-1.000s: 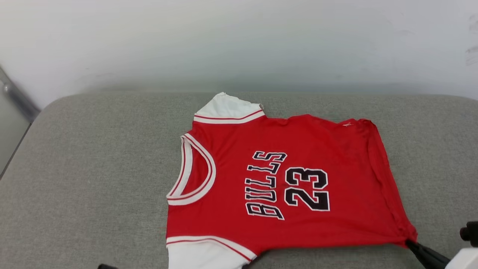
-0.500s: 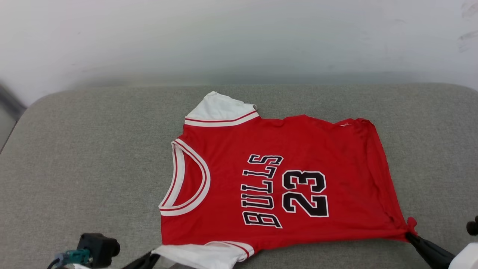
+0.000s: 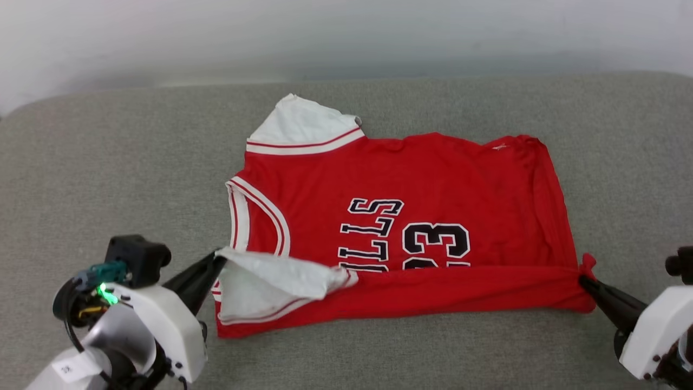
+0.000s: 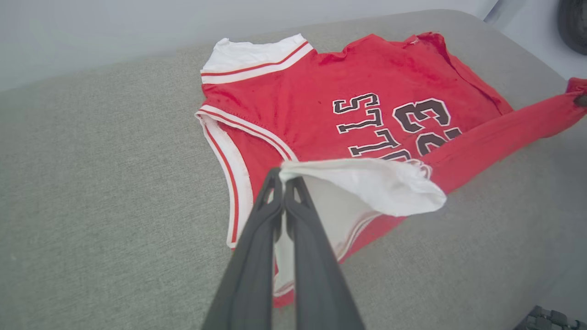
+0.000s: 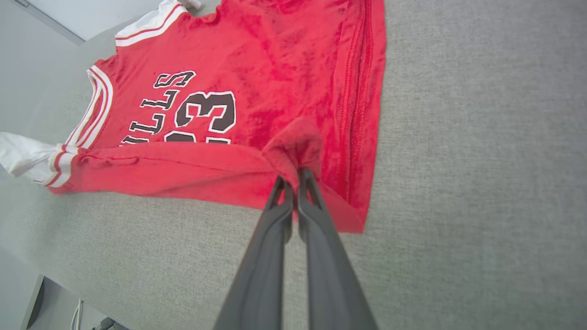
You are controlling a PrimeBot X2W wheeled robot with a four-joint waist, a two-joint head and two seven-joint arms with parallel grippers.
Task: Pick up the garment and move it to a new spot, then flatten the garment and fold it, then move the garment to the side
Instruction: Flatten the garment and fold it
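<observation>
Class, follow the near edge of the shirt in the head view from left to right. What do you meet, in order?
left end effector → white sleeve → folded-over red edge of the garment → right end effector

garment (image 3: 433, 173) on cushion (image 3: 108, 179), left claw (image 3: 219, 260) at near-left corner, right claw (image 3: 582, 279) near-right

Bright, even, soft light; perhaps slight wide-angle edge distortion.
</observation>
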